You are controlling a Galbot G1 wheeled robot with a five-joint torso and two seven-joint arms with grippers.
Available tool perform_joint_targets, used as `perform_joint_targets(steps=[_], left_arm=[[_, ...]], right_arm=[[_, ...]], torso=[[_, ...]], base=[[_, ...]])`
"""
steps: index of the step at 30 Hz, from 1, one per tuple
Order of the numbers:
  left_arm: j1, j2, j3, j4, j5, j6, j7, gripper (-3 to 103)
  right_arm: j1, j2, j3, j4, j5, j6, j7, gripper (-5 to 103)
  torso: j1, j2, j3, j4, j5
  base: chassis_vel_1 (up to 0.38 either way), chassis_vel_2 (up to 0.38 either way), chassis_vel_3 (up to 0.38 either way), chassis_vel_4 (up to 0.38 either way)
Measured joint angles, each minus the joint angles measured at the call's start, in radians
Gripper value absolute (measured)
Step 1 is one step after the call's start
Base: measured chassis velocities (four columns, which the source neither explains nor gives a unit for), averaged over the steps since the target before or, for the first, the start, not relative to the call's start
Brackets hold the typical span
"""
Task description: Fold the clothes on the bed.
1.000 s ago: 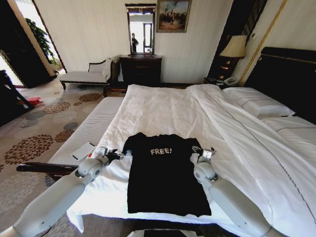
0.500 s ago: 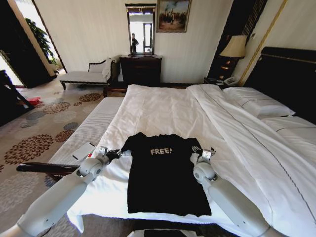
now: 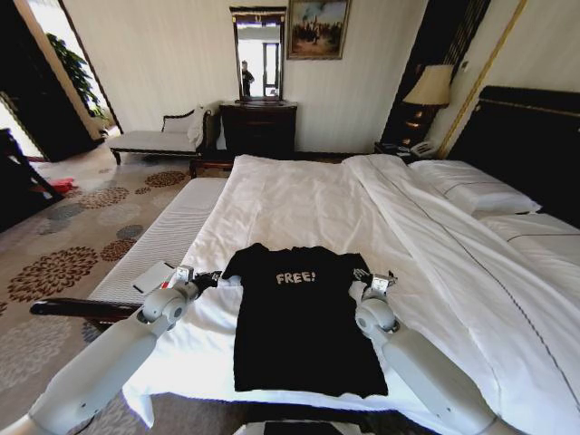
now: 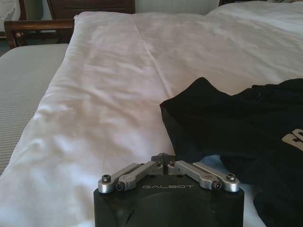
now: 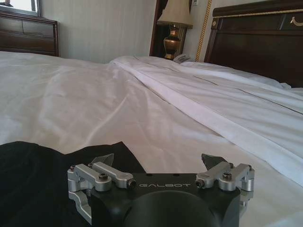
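The clothes, a black T-shirt [image 3: 304, 322] with white "FREE!" lettering, lie flat on the near part of the bed [image 3: 299, 204], collar towards the far end. My left gripper [image 3: 216, 279] is at the shirt's left sleeve. In the left wrist view its fingertips [image 4: 164, 160] are shut together on the sleeve's edge [image 4: 189, 137]. My right gripper [image 3: 372, 276] hovers at the right sleeve. In the right wrist view it [image 5: 156, 163] stands wide open, one finger [image 5: 102, 161] over the black cloth [image 5: 42, 175] and the other over white sheet.
A pale bench [image 3: 163, 240] with a white pad [image 3: 154, 276] runs along the bed's left side. Pillows [image 3: 471, 186] and a dark headboard [image 3: 535, 136] are at the right. A chaise lounge [image 3: 154, 138], dresser [image 3: 258, 127] and lamp [image 3: 429, 86] stand by the far wall.
My left gripper has shifted a little to the left. The right gripper has barely moved.
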Motion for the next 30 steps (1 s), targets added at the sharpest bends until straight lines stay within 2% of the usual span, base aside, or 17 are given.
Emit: perform_joint_targets(steps=[4, 5, 6, 8, 9, 11, 13, 14, 15, 17, 18, 20, 23, 27, 29, 30], left_arm=[[0.002, -0.001, 0.0, -0.002, -0.001, 0.006, -0.004, 0], [0.002, -0.002, 0.0, -0.004, -0.001, 0.008, -0.002, 6], [0.003, -0.002, 0.0, -0.007, -0.002, 0.009, 0.003, 6], [0.004, -0.001, -0.004, -0.017, -0.005, 0.011, 0.02, 16], [0.004, -0.001, -0.004, -0.017, -0.005, 0.011, 0.02, 16], [0.004, 0.012, -0.008, -0.032, -0.007, 0.017, 0.052, 26], [0.004, 0.022, -0.01, -0.039, -0.008, 0.02, 0.068, 26], [0.001, 0.045, -0.01, -0.046, -0.009, 0.024, 0.099, 38], [-0.002, 0.053, -0.01, -0.047, -0.009, 0.025, 0.112, 38], [-0.022, 0.083, 0.001, -0.043, -0.002, 0.021, 0.163, 49], [-0.022, 0.083, 0.001, -0.043, -0.002, 0.021, 0.163, 49], [-0.039, 0.094, 0.011, -0.034, 0.007, 0.011, 0.192, 60], [-0.047, 0.1, 0.015, -0.024, 0.017, 0.003, 0.207, 66], [-0.039, 0.108, 0.02, 0.011, 0.053, -0.014, 0.22, 88], [-0.037, 0.108, 0.023, 0.019, 0.062, -0.019, 0.221, 88], [-0.036, 0.105, 0.027, 0.026, 0.07, -0.025, 0.221, 93]], right_arm=[[-0.004, 0.001, 0.002, 0.0, -0.006, 0.001, 0.0, 100], [-0.006, 0.001, 0.004, 0.001, -0.007, 0.001, 0.0, 100], [-0.007, 0.0, 0.005, 0.001, -0.007, 0.001, 0.0, 100], [-0.01, -0.001, 0.009, 0.001, -0.008, 0.002, 0.0, 100], [-0.01, -0.001, 0.009, 0.001, -0.008, 0.002, 0.0, 100], [-0.011, -0.003, 0.013, 0.001, -0.008, 0.003, -0.001, 100], [-0.011, -0.004, 0.015, 0.002, -0.008, 0.003, -0.001, 100], [-0.011, -0.005, 0.016, 0.002, -0.008, 0.003, -0.001, 100], [-0.011, -0.005, 0.016, 0.002, -0.008, 0.003, -0.002, 100], [-0.01, -0.002, 0.016, 0.002, -0.008, 0.004, -0.002, 100], [-0.01, -0.002, 0.016, 0.002, -0.008, 0.004, -0.002, 100], [-0.008, 0.001, 0.013, 0.001, -0.008, 0.004, -0.002, 100], [-0.008, 0.003, 0.01, 0.001, -0.008, 0.004, -0.002, 100], [-0.007, 0.003, 0.009, -0.004, -0.009, 0.004, -0.003, 100], [-0.006, 0.003, 0.01, -0.005, -0.009, 0.004, -0.003, 100], [-0.006, 0.002, 0.011, -0.006, -0.009, 0.005, -0.003, 100]], torso=[[0.0, 0.0, 0.0, -0.0001, 0.0], [0.0, 0.0, 0.0, 0.0, 0.0], [0.0, 0.0, 0.0, 0.0, 0.0], [0.0, 0.0, 0.0, 0.0, -0.0001], [0.0, 0.0, 0.0, 0.0, -0.0001], [0.0, 0.0, 0.0, -0.0002, -0.0001], [0.0, 0.0, 0.0, -0.0002, 0.0], [0.0, 0.0, 0.0, 0.0, 0.0], [0.0, 0.0, 0.0, 0.0001, 0.0], [0.0, 0.0, 0.0, 0.0, 0.0], [0.0, 0.0, 0.0, 0.0, 0.0], [0.0, 0.0, 0.0, 0.0, -0.0001], [0.0, 0.0, 0.0, -0.0003, 0.0], [0.0, 0.0, 0.0, 0.0002, -0.0001], [0.0, 0.0, 0.0, 0.0002, -0.0002], [0.0, 0.0, 0.0, 0.0002, -0.0002]], base=[[0.0, 0.0, 0.0, 0.0], [0.0, 0.0, 0.0, 0.0], [0.0, 0.0, 0.0, 0.0], [0.0, 0.0, 0.0, 0.0], [0.0, 0.0, 0.0, 0.0], [0.0, 0.0, 0.0, 0.0], [0.0, 0.0, 0.0, 0.0], [0.0, 0.0, 0.0, 0.0], [0.0, 0.0, 0.0, 0.0], [0.0, 0.0, 0.0, 0.0], [0.0, 0.0, 0.0, 0.0], [0.0, 0.0, 0.0, 0.0], [0.0, 0.0, 0.0, 0.0], [0.0, 0.0, 0.0, 0.0], [0.0, 0.0, 0.0, 0.0], [0.0, 0.0, 0.0, 0.0]])
